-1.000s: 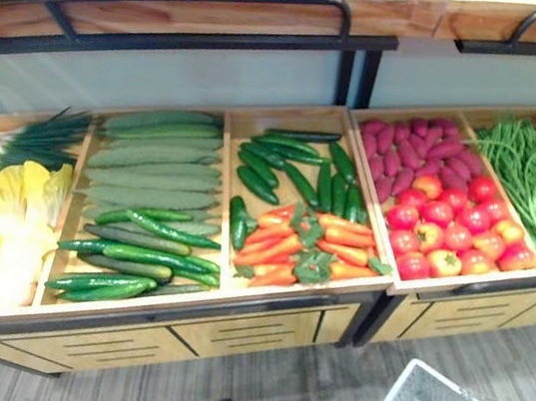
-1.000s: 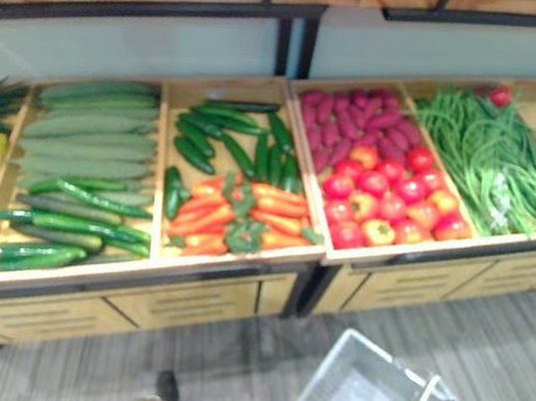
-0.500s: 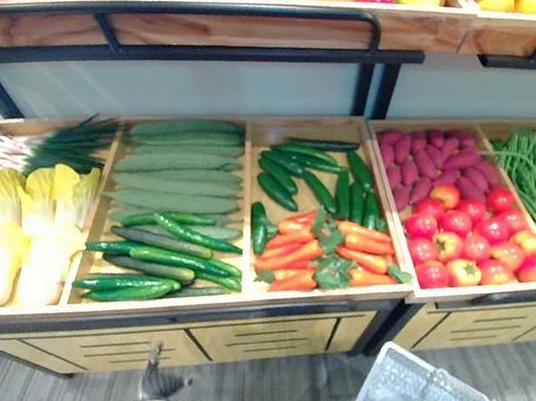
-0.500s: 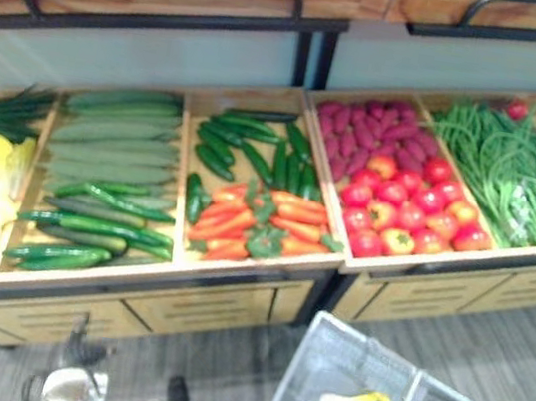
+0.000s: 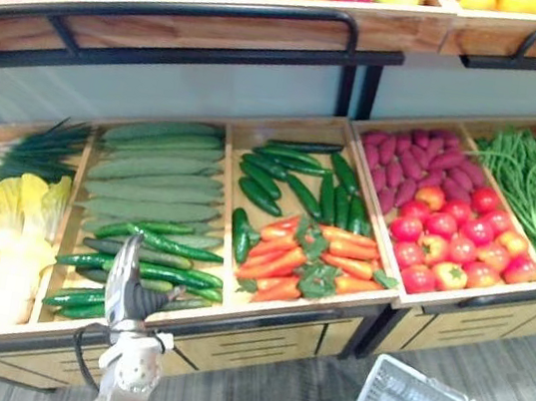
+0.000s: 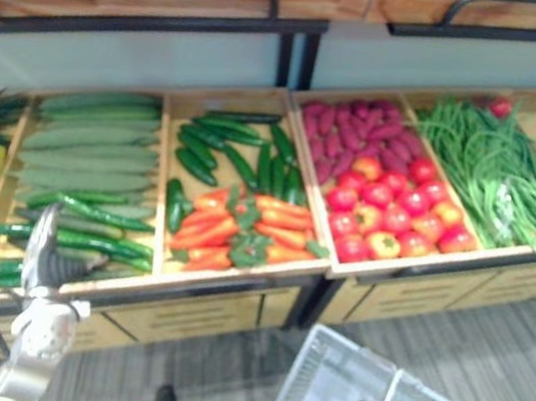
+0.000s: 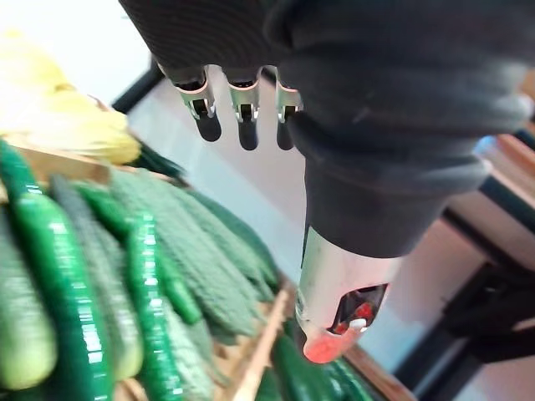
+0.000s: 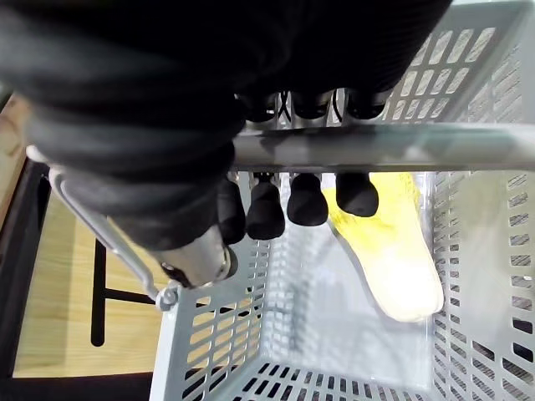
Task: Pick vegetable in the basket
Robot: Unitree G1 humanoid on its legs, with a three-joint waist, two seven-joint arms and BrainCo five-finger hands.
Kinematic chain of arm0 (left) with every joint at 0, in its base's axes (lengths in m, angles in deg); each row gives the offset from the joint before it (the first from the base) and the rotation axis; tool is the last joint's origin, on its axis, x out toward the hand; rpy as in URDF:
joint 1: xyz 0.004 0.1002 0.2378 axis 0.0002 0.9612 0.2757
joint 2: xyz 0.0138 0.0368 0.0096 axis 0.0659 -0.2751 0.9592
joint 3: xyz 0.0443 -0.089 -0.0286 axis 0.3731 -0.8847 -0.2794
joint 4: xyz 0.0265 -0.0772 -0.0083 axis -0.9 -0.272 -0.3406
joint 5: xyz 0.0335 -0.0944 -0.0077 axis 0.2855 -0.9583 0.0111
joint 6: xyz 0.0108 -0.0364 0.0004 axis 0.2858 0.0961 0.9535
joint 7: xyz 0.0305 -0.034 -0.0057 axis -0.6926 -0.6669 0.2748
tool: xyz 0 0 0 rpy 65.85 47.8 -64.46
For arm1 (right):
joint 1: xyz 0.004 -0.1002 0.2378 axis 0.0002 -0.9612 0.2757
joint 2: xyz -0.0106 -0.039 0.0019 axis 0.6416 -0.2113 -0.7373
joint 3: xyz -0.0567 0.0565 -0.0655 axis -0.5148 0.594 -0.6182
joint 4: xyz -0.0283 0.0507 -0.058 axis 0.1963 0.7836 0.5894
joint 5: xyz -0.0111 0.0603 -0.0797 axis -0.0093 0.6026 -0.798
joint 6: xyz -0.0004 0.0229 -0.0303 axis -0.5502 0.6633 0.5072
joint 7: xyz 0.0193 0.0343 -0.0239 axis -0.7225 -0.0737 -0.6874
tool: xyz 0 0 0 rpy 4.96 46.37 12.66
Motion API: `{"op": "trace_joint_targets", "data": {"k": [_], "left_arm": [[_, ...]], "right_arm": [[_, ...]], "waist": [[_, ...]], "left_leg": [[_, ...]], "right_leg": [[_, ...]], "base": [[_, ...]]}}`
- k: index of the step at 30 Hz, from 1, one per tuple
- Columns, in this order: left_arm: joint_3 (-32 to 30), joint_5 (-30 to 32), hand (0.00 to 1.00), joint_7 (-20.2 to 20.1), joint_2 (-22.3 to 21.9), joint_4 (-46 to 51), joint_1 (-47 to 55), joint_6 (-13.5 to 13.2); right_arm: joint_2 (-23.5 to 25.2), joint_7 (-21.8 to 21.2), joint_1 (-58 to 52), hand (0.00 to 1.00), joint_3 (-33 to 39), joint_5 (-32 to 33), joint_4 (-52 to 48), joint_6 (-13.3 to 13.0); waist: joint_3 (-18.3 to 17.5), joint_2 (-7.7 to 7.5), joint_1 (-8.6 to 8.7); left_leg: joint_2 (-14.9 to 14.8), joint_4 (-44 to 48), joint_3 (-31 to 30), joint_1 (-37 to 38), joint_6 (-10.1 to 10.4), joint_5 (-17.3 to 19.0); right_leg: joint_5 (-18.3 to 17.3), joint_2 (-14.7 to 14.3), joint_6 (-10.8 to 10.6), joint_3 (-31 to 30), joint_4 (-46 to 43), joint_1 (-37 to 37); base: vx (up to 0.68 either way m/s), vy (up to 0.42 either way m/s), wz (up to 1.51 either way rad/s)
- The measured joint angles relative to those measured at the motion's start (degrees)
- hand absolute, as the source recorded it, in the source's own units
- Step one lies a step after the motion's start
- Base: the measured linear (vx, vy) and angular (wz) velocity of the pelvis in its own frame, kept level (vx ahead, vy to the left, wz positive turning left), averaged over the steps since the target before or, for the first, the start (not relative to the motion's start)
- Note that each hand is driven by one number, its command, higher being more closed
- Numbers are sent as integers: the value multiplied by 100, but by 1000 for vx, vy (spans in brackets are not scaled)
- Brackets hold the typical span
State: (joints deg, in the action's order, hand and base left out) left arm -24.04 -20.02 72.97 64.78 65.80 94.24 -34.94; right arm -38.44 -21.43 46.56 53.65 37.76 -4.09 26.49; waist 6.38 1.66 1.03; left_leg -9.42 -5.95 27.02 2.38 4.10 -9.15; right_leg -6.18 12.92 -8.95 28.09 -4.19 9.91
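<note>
Bright, even light — faint shadows, sheen on cucumbers (image 7: 142, 276)

My right hand (image 8: 305, 200) has black fingertips under a dark ribbed cover, and the basket (image 8: 485, 67) is pale grey with rows of slots. The vegetable (image 8: 393, 267) in it is yellow; on the light wooden shelf (image 5: 247, 344) the cucumbers (image 5: 180, 248) are shiny dark green and the tomatoes (image 5: 450, 231) red.

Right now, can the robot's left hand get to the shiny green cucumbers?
Probably yes. The open left hand hangs just in front of the cucumbers, fingers straight, with nothing between them.
</note>
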Motion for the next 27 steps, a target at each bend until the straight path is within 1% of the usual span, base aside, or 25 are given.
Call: {"op": "trace_joint_targets", "data": {"k": [2, 4, 5, 6, 8, 9, 10, 11, 14, 17, 18, 19, 21, 23, 27], "left_arm": [[151, 149, 0, -51, 156, -25, -188, 1], [353, 499, 0, -118, 464, -195, -521, 6], [405, 559, 0, -123, 537, -293, -597, 5], [452, 662, 0, -138, 628, -438, -701, 20], [636, 730, 0, -173, 875, -889, -1011, 38], [673, 763, 0, -184, 922, -1009, -1079, 40], [761, 868, 0, -219, 1033, -1217, -1182, 41], [872, 881, 0, -284, 1159, -1398, -1256, 34], [1148, 876, 0, -442, 1422, -1753, -1443, -8], [1410, 850, 0, -566, 1615, -2084, -1727, -91], [1535, 838, 0, -626, 1732, -2181, -1813, -137], [1604, 822, 0, -670, 1817, -2194, -1863, -170], [1732, 819, 0, -751, 1867, -2323, -2003, -273], [1885, 819, 0, -816, 1870, -2437, -2143, -297], [1909, 814, 0, -836, 1869, -2441, -2216, -341]], "right_arm": [[-60, -12, 15, 100, -115, -46, -43, 0], [-92, -78, 4, 100, -127, -209, -156, 0], [-110, -104, -1, 100, -157, -212, -187, 0], [-152, -124, 1, 100, -231, -216, -240, -1], [-215, -174, 57, 100, -345, -218, -335, -2], [-216, -198, 81, 100, -346, -220, -337, -2], [-223, -227, 135, 100, -373, -223, -343, -2], [-242, -235, 195, 100, -423, -223, -352, -2], [-298, -235, 247, 100, -575, -231, -556, -3], [-396, -233, 276, 100, -667, -430, -733, -2], [-476, -233, 315, 100, -782, -432, -798, -2], [-541, -238, 385, 100, -820, -434, -908, -3], [-652, -236, 496, 100, -850, -434, -1008, -6], [-713, -229, 518, 100, -866, -435, -1011, -20], [-783, -224, 580, 100, -1030, -437, -1113, -32]], "waist": [[-16, 29, 37], [-12, 56, 50], [-13, 57, 55], [-14, 56, 68], [-7, 106, 83], [-4, 106, 90], [1, 100, 144], [6, 93, 192], [25, 92, 217], [79, 123, 232], [94, 131, 336], [110, 155, 351], [190, 193, 359], [222, 185, 397], [286, 210, 498]], "left_leg": [[-22, 0, 68, 10, 22, 17], [-60, 0, 219, 83, 64, 50], [-68, 0, 258, 98, 84, 65], [-81, 0, 313, 97, 96, 75], [-133, 1, 502, 81, 109, 83], [-145, 1, 546, 80, 113, 87], [-162, 2, 605, 78, 123, 93], [-171, 3, 665, 74, 137, 104], [-177, 30, 749, 64, 146, 110], [-177, 39, 853, 31, 147, 108], [-184, 40, 870, -33, 147, 106], [-202, 40, 937, -131, 149, 97], [-232, 42, 1042, -184, 151, 94], [-231, 42, 1087, -184, 152, 94], [-219, 42, 1171, -235, 153, 93]], "right_leg": [[0, -13, 1, -71, 1, -44], [-1, -37, 2, -238, 7, -85], [-1, -43, 3, -292, 9, -100], [-2, -48, 3, -351, 6, -148], [17, -85, -16, -532, 0, -308], [20, -96, -16, -585, -2, -346], [25, -113, -9, -658, -8, -396], [41, -119, 6, -689, -20, -434], [52, -122, 22, -911, -33, -605], [65, -121, 40, -1009, -30, -703], [77, -129, 58, -1044, -33, -803], [107, -147, 98, -1161, -58, -959], [208, -187, 147, -1295, -54, -1103], [232, -185, 159, -1324, -46, -1141], [294, -170, 153, -1483, -37, -1265]], "base": [[5, -12, -21], [14, -24, -35], [12, -21, -32], [21, -27, -34], [35, -43, -41], [38, -48, -37], [49, -48, -29], [52, -45, -30], [46, -42, -38], [33, -37, -22], [3, -25, -17], [-3, -24, -26], [-20, -35, -32], [-25, -34, -20], [-41, -24, -13]]}}
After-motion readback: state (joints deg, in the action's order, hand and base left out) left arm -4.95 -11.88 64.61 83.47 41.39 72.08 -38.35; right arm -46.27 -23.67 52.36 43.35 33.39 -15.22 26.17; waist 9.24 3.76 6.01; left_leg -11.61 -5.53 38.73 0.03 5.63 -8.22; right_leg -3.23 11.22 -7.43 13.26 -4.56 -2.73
